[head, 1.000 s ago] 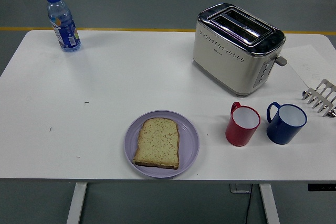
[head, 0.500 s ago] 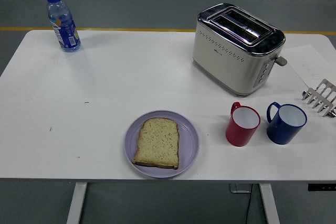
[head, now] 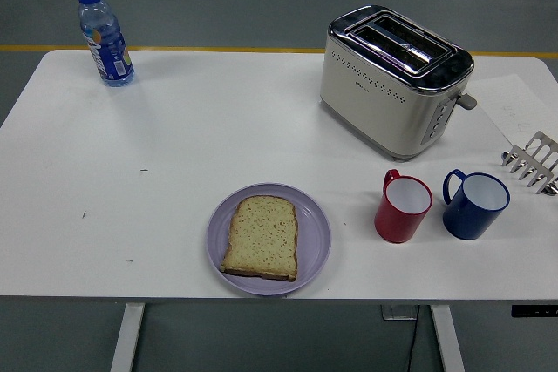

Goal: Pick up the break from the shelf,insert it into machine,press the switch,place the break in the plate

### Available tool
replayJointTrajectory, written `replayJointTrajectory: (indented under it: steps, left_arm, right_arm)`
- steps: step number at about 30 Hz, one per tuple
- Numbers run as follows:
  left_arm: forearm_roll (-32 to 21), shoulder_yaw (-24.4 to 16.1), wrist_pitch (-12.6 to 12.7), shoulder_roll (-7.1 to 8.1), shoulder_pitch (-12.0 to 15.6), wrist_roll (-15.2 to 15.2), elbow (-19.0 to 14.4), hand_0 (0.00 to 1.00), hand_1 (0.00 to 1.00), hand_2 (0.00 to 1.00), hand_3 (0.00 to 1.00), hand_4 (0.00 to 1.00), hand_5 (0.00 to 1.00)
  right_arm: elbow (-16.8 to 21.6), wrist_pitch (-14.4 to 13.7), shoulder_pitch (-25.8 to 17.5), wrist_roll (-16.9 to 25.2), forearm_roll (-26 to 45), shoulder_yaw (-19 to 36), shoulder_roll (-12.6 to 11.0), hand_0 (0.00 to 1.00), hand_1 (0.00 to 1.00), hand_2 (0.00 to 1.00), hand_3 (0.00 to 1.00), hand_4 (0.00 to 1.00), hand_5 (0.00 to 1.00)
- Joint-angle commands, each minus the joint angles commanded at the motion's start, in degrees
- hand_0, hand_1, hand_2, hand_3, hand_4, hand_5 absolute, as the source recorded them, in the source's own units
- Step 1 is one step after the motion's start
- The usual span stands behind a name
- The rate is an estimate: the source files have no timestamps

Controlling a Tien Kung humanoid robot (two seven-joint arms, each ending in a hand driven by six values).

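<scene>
So, only one camera here, the head view, and neither robot hand is anywhere in it, so there's nothing I can say about fingers being spread, pressed together or pinching anything, can't tell. Using the toaster point(head: 394, 76) as the anchor: it's a cream and chrome two-slot one sitting toward the far right part of the white table point(head: 174, 145), angled a bit, with its lever side facing right and both slots looking empty from up here. The slice of bread point(head: 261, 237) is well away from it, toward the near edge and to the left, lying flat on a lavender plate point(head: 316, 241) and filling most of it. Just nearer than the toaster, toward the camera, stand two mugs side by side, close but apart: a red mug point(head: 404, 206) with a white inside, and a blue mug point(head: 475, 204), also white inside, on the right of the red one. Right of the toaster, at the picture's edge, a metal toast rack point(head: 534, 161) is partly cut off. Far left of the toaster, near the back corner, stands a water bottle point(head: 105, 37) with a blue cap, upright.
</scene>
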Motion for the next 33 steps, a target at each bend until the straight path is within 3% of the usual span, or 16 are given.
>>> replayJointTrajectory:
  steps: [1,2,4,7,8,12,13,14,23,27,33]
  left_arm:
    - [-1.8,0.1,-0.2,0.0,0.1,1.3,0.0,0.786,0.895,0.919,0.905,0.566,0.998]
    - [-3.2,0.2,-0.3,0.0,0.2,2.3,0.0,0.75,0.898,0.998,0.998,0.662,0.998]
    - [-5.0,-1.0,-0.7,0.0,0.4,3.7,0.0,0.75,0.898,0.998,0.998,0.662,0.998]
    - [-6.7,-1.8,1.0,0.0,1.0,1.2,0.0,0.75,0.898,0.998,0.998,0.662,0.998]
    - [-6.2,-2.9,2.1,0.0,1.3,-0.1,0.0,0.712,0.85,0.981,0.985,0.72,0.989]
    - [-3.6,-4.8,4.2,0.0,1.9,-3.4,0.0,0.712,0.85,0.981,0.985,0.72,0.989]
    - [-3.3,-4.9,4.3,0.0,2.0,-3.6,0.0,0.712,0.85,0.981,0.985,0.72,0.989]
    - [-2.8,-5.0,4.3,0.0,1.9,-3.9,0.0,0.692,0.824,0.934,0.925,0.751,0.857]
    - [0.8,-5.4,4.2,0.0,1.4,-5.7,0.0,0.69,0.803,0.914,0.907,0.743,0.855]
    - [-1.9,-3.0,4.1,0.0,1.3,-6.7,0.0,0.703,0.795,0.903,0.899,0.733,0.868]
    - [-2.7,-3.6,3.5,0.0,2.1,-9.5,0.0,0.703,0.795,0.903,0.899,0.733,0.868]
  right_arm:
    - [0.0,0.0,0.0,0.0,0.0,-0.1,0.0,0.692,0.647,0.675,0.608,0.441,0.193]
    - [0.0,0.0,-0.1,0.0,0.0,-0.2,0.0,0.691,0.648,0.674,0.607,0.441,0.189]
    - [-0.1,-0.1,0.0,-0.1,0.0,-0.4,0.0,0.691,0.648,0.674,0.607,0.441,0.189]
    - [-0.2,-0.2,0.0,-0.1,-0.1,-0.5,0.1,0.691,0.648,0.674,0.607,0.441,0.189]
    - [-0.3,-0.2,0.0,-0.1,-0.1,-0.5,0.1,0.691,0.647,0.673,0.606,0.441,0.188]
    - [-0.4,-0.3,-0.1,-0.1,-0.2,-0.5,0.1,0.691,0.647,0.673,0.606,0.441,0.188]
    - [-0.4,-0.3,-0.1,-0.1,-0.2,-0.5,0.1,0.691,0.647,0.673,0.606,0.441,0.188]
    - [-0.4,-0.3,-0.1,-0.1,-0.2,-0.5,0.1,0.692,0.647,0.673,0.606,0.44,0.187]
    - [-0.6,-0.3,0.3,0.0,-0.3,-0.7,0.4,0.691,0.647,0.673,0.606,0.438,0.18]
    - [-0.6,-0.3,0.8,0.0,-0.3,-1.0,0.5,0.691,0.647,0.673,0.605,0.438,0.179]
    - [-0.6,-0.2,1.4,-0.1,-0.3,-1.6,0.4,0.691,0.647,0.673,0.605,0.438,0.179]
